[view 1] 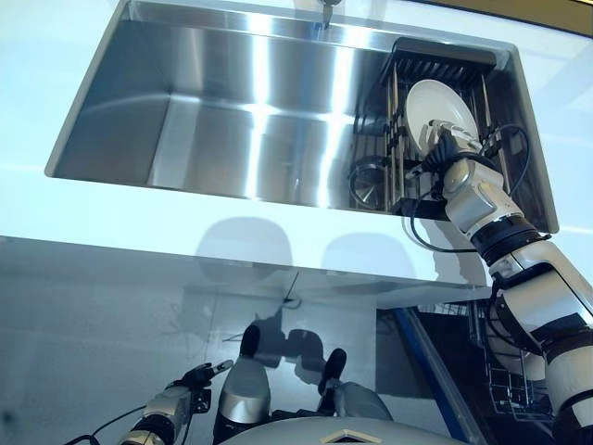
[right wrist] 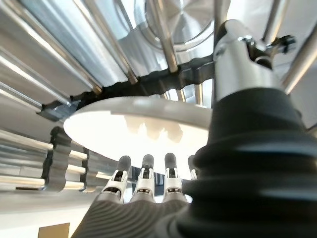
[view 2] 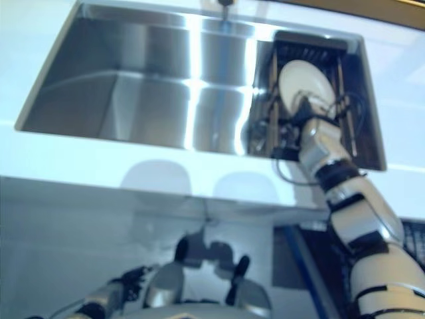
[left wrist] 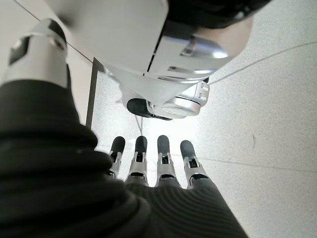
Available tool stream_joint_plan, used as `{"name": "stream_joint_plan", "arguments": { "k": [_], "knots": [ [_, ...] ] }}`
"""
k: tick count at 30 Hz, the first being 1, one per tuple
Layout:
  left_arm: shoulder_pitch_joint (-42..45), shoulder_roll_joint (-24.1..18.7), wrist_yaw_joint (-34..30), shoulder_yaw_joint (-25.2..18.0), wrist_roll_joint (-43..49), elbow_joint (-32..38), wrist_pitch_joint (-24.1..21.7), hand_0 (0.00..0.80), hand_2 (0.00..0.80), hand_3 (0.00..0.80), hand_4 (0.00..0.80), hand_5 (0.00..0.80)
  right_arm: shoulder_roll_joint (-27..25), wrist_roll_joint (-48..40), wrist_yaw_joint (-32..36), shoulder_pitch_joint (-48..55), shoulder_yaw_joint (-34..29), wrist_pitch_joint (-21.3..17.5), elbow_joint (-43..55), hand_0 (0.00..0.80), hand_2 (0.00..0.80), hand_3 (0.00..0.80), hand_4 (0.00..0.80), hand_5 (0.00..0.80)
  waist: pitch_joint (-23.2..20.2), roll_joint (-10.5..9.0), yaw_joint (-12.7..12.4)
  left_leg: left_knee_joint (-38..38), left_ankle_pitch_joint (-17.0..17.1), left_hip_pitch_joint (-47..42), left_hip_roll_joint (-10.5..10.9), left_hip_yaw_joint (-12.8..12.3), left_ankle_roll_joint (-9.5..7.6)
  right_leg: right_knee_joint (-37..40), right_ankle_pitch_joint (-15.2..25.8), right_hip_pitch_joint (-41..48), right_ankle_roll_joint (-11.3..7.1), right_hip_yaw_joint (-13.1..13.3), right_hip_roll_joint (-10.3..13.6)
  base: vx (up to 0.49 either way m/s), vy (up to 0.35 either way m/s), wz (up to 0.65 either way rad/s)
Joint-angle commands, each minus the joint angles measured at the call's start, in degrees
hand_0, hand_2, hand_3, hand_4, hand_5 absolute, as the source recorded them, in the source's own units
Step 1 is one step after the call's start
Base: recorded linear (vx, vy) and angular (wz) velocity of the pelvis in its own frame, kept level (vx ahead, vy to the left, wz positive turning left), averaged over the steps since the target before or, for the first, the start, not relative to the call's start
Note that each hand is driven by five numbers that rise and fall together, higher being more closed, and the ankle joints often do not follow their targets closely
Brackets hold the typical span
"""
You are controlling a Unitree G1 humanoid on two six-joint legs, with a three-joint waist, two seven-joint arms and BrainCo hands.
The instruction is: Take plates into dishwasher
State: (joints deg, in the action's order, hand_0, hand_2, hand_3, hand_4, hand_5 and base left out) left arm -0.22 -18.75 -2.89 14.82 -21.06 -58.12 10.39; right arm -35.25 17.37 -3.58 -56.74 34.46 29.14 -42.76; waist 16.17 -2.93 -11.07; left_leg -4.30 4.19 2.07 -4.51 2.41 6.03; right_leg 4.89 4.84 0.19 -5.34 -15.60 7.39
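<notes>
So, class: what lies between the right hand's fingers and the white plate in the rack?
Nothing: in the right wrist view a bare gap separates the right hand's straight fingers from the plate standing in the rack.

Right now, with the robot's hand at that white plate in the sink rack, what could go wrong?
1. The plate stands on edge between the bars of the rack. Pulled out at a slant, it could catch on them.
2. In the right wrist view, the right hand has straight fingers in front of the plate's face, not curled around it. The plate could slip into the steel sink and chip.
3. The left hand hangs low, too far away to help catch it.
</notes>
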Motion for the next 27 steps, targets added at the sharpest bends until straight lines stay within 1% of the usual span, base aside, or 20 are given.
{"name": "stream_joint_plan", "arguments": {
  "k": [1, 2, 3, 4, 5, 6, 8, 12, 17, 24, 26, 27],
  "knots": [
    [-2.00, -0.26, -1.02, 4.84, -1.25, -0.26, -0.59, 0.000, 0.000, 0.000, 0.000, 0.000, -1.82, 3.09, -3.96, -8.78, 5.11, 1.01, -4.69, 0.000, 0.000, 0.000, 0.000, 0.000, 0.44, -0.09, -2.23, 0.07, -1.80, 1.87, 2.58, -0.55, -3.70, -0.69, 1.79, -2.13, -2.41, 0.72, 2.39, -0.057, 0.020, 0.00],
    [-1.96, -0.22, -0.95, 4.94, -1.30, -0.13, -0.63, 0.000, 0.000, 0.000, 0.000, 0.000, -1.83, 3.08, -4.14, -8.98, 5.16, 1.06, -5.08, 0.000, 0.000, 0.000, 0.000, 0.000, 0.52, 0.02, -2.31, 0.07, -1.76, 1.99, 2.60, -0.50, -3.68, -0.68, 1.81, -2.23, -2.40, 0.65, 2.42, -0.052, 0.024, 0.04],
    [-1.85, -0.20, -0.76, 5.18, -1.59, 0.03, -0.87, 0.000, 0.000, 0.000, 0.000, 0.000, -1.98, 2.70, -4.94, -9.58, 5.33, 1.67, -5.84, 0.107, 0.107, 0.107, 0.107, 0.107, 0.71, 0.34, -2.48, 0.05, -1.63, 2.28, 2.67, -0.39, -3.65, -0.66, 1.82, -2.46, -2.33, 0.54, 2.44, -0.043, 0.026, 0.13],
    [-1.81, -0.19, -0.74, 5.24, -1.72, 0.17, -0.90, 0.000, 0.000, 0.000, 0.000, 0.000, -2.03, 2.66, -5.23, -9.99, 5.39, 2.08, -6.21, 0.307, 0.307, 0.307, 0.307, 0.307, 0.77, 0.51, -2.55, 0.02, -1.58, 2.43, 2.69, -0.35, -3.64, -0.63, 1.82, -2.57, -2.32, 0.46, 2.47, -0.050, 0.030, 0.15],
    [-1.76, -0.20, -0.77, 5.28, -1.86, 0.36, -0.84, 0.000, 0.000, 0.000, 0.000, 0.000, -2.20, 2.19, -5.48, -10.48, 5.37, 2.61, -6.72, 0.461, 0.461, 0.461, 0.461, 0.461, 0.83, 0.68, -2.63, -0.02, -1.55, 2.59, 2.68, -0.32, -3.62, -0.60, 1.79, -2.70, -2.30, 0.37, 2.48, -0.048, 0.026, 0.09],
    [-1.63, -0.26, -0.77, 5.41, -2.16, 0.57, -0.96, 0.000, 0.000, 0.000, 0.000, 0.000, -2.55, 1.81, -5.94, -11.08, 5.40, 3.14, -7.29, 0.800, 0.800, 0.800, 0.800, 0.800, 0.93, 0.86, -2.68, -0.05, -1.47, 2.77, 2.66, -0.30, -3.57, -0.60, 1.83, -2.92, -2.26, 0.26, 2.50, -0.047, 0.027, 0.01],
    [-1.39, -0.07, -0.94, 5.38, -2.34, 0.68, -1.14, 0.000, 0.000, 0.000, 0.000, 0.000, -3.14, 1.66, -6.63, -11.72, 5.58, 3.43, -7.98, 0.800, 0.800, 0.800, 0.800, 0.800, 0.93, 1.08, -2.68, -0.08, -1.42, 3.08, 2.66, -0.31, -3.49, -0.56, 1.77, -3.21, -2.20, 0.26, 2.50, -0.044, 0.030, -0.01],
    [-1.17, -0.02, -1.01, 5.38, -2.06, 1.06, -1.16, 0.000, 0.000, 0.000, 0.000, 0.000, -4.61, -0.32, -10.06, -12.32, 5.22, 3.11, -7.99, 0.800, 0.800, 0.800, 0.800, 0.800, 0.66, 1.10, -2.57, -0.19, -1.34, 3.32, 2.62, -0.33, -3.37, -0.46, 1.67, -3.41, -2.20, 0.23, 2.43, -0.009, 0.005, 0.00],
    [-0.65, -0.60, -1.26, 5.34, -1.64, 1.70, -0.75, 0.000, 0.000, 0.000, 0.000, 0.000, -6.78, -1.18, -11.41, -11.83, 4.49, 2.70, -7.20, 0.800, 0.800, 0.800, 0.800, 0.800, 0.29, 1.04, -2.28, -0.17, -1.48, 2.83, 2.51, -0.52, -3.30, -0.52, 1.63, -3.12, -2.26, 0.12, 2.51, 0.000, 0.000, 0.00],
    [0.21, -0.68, -0.87, 4.73, -1.46, 1.46, -1.22, 0.000, 0.000, 0.000, 0.000, 0.000, -10.72, -1.18, -12.07, -10.68, 3.99, 0.70, -3.67, 0.800, 0.800, 0.800, 0.800, 0.800, -0.55, 0.74, -1.07, -0.25, -1.83, 1.74, 2.35, -1.03, -3.34, -0.56, 1.54, -2.65, -2.30, 0.69, 2.31, 0.004, 0.001, 0.00],
    [0.50, -0.62, -0.60, 4.22, -1.65, 1.65, -0.82, 0.000, 0.000, 0.000, 0.000, 0.000, -11.94, -3.72, -12.82, -9.68, 2.91, 0.06, -2.04, 0.800, 0.800, 0.800, 0.800, 0.800, -1.06, 0.51, -0.54, -0.29, -2.01, 1.25, 2.26, -1.31, -3.29, -0.49, 1.49, -2.35, -2.38, 0.97, 2.28, 0.037, 0.013, -0.02],
    [0.72, -0.64, -0.49, 3.84, -1.67, 1.68, -0.55, 0.000, 0.000, 0.000, 0.000, 0.000, -12.78, -5.49, -13.10, -8.96, 1.76, -0.89, -0.86, 0.800, 0.800, 0.800, 0.800, 0.800, -1.35, 0.31, -0.19, -0.28, -2.17, 0.87, 2.21, -1.47, -3.30, -0.44, 1.43, -2.04, -2.41, 1.21, 2.26, 0.045, 0.008, -0.01]
  ]
}}
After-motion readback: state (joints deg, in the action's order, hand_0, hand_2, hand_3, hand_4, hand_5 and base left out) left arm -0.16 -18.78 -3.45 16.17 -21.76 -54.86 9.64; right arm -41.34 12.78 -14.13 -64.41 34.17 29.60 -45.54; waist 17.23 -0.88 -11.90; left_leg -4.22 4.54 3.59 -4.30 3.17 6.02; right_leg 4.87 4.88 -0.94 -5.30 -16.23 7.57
